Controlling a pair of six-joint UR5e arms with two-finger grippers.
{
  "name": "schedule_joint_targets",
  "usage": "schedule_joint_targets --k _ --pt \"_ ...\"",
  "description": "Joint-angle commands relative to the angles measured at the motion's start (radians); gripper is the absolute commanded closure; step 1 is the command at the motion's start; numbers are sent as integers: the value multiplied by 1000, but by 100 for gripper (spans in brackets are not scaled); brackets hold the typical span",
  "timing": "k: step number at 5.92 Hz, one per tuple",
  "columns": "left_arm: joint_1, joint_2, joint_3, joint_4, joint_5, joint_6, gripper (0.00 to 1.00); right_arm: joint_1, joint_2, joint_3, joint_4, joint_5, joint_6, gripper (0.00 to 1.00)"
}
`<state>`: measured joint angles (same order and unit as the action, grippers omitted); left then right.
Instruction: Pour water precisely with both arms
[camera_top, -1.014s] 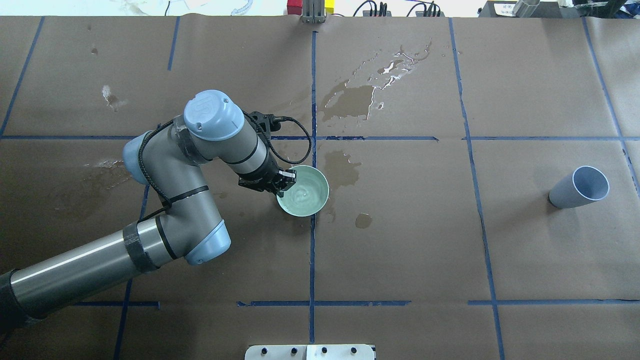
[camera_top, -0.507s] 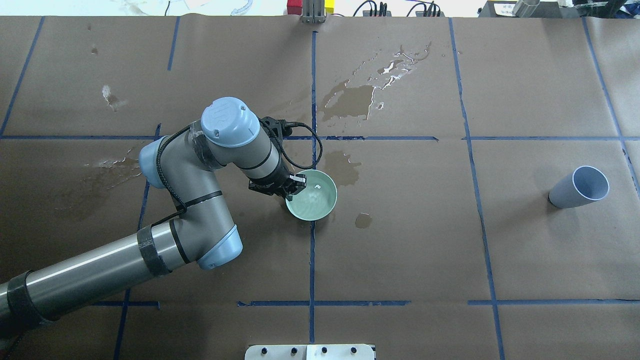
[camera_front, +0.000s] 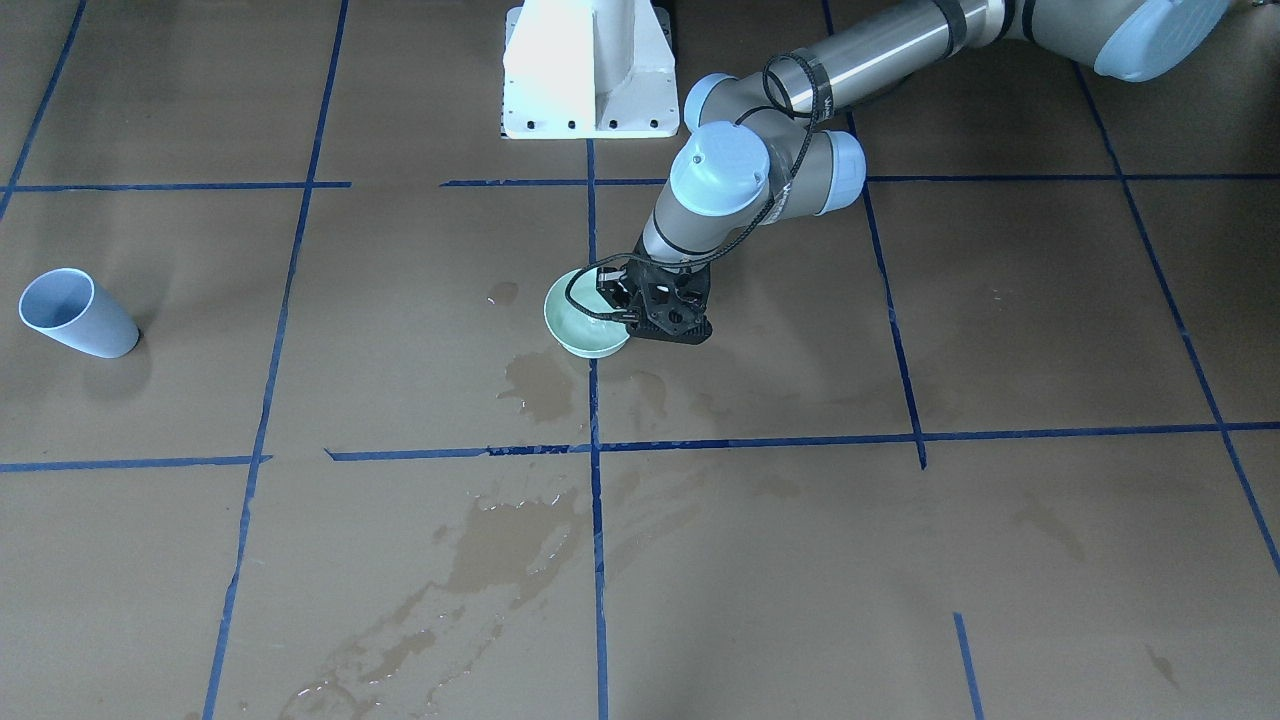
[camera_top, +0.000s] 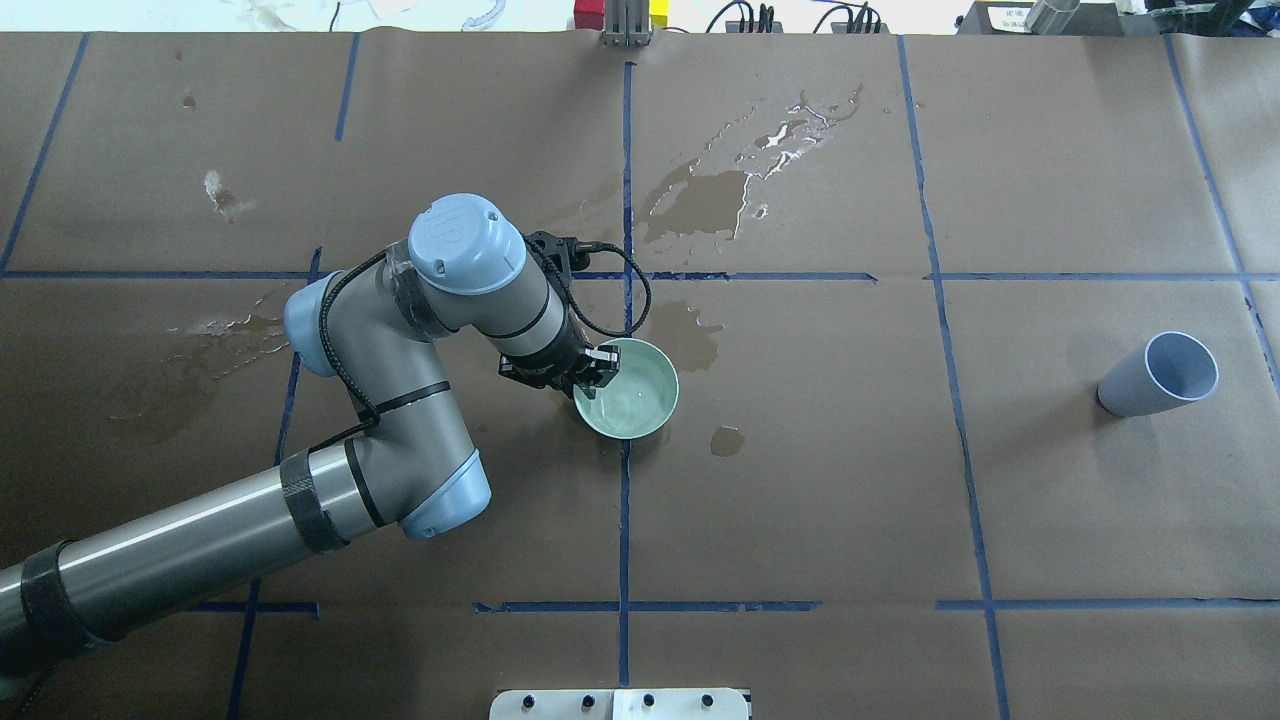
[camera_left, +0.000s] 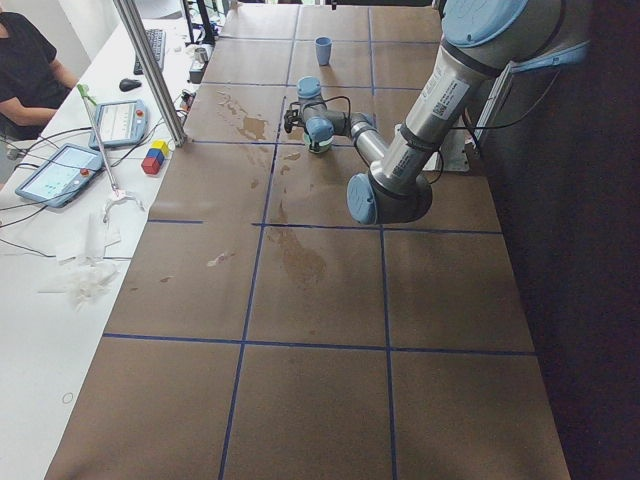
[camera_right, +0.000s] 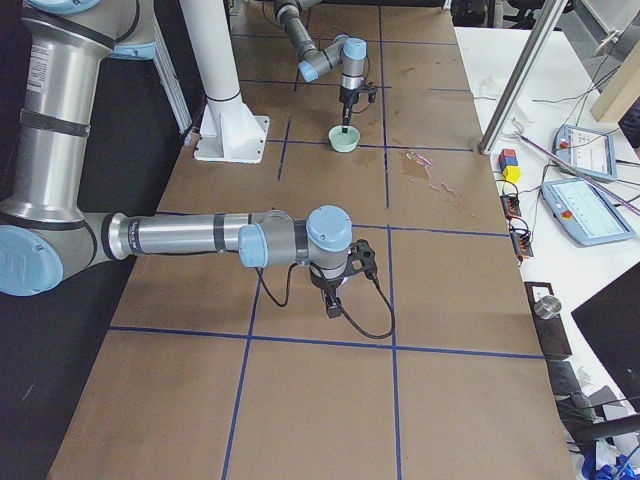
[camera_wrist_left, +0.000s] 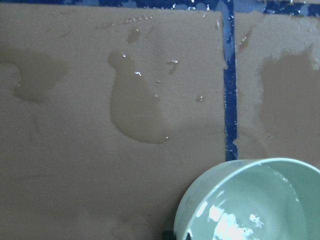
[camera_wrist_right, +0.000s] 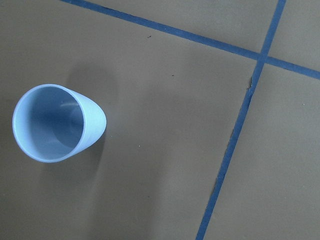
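My left gripper (camera_top: 596, 364) is starting to open at the near-left rim of a pale green bowl (camera_top: 632, 390), one finger inside and one outside. The bowl sits low over the table's middle blue line; it also shows in the front view (camera_front: 578, 325). The water shows as a faint glossy sheen in the bottom of the bowl in the left wrist view (camera_wrist_left: 232, 222). A blue-grey cup (camera_top: 1160, 376) stands alone at the far right and shows from above in the right wrist view (camera_wrist_right: 55, 122). My right gripper (camera_right: 333, 300) shows only in the exterior right view; I cannot tell its state.
Wet patches darken the brown paper: a large one beyond the bowl (camera_top: 705, 200), one just behind it (camera_top: 690, 335), a small spot to its right (camera_top: 727, 440), another at the left (camera_top: 225, 335). Blue tape lines (camera_top: 625, 520) grid the table. A white pedestal (camera_front: 590, 70) stands at the robot's side.
My left arm has moved to the right with the bowl in its grip, most of it in the first half second. The cup has not moved.
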<state>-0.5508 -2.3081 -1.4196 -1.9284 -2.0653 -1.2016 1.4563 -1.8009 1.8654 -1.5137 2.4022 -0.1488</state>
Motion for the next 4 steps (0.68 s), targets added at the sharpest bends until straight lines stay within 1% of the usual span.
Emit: schedule_joint_targets --k 1,2,3,4 --pt "-3 -1 -13 -10 1 1 18 -2 2 5 12 0 2 0" --pt "-18 4 -59 -9 1 -4 14 -23 0 0 98 8 41 0" --pt "-34 12 -102 -8 1 -7 12 -46 0 1 168 35 163 0" --pt "-40 25 -117 -9 1 -13 9 -106 -2 0 281 55 298 0"
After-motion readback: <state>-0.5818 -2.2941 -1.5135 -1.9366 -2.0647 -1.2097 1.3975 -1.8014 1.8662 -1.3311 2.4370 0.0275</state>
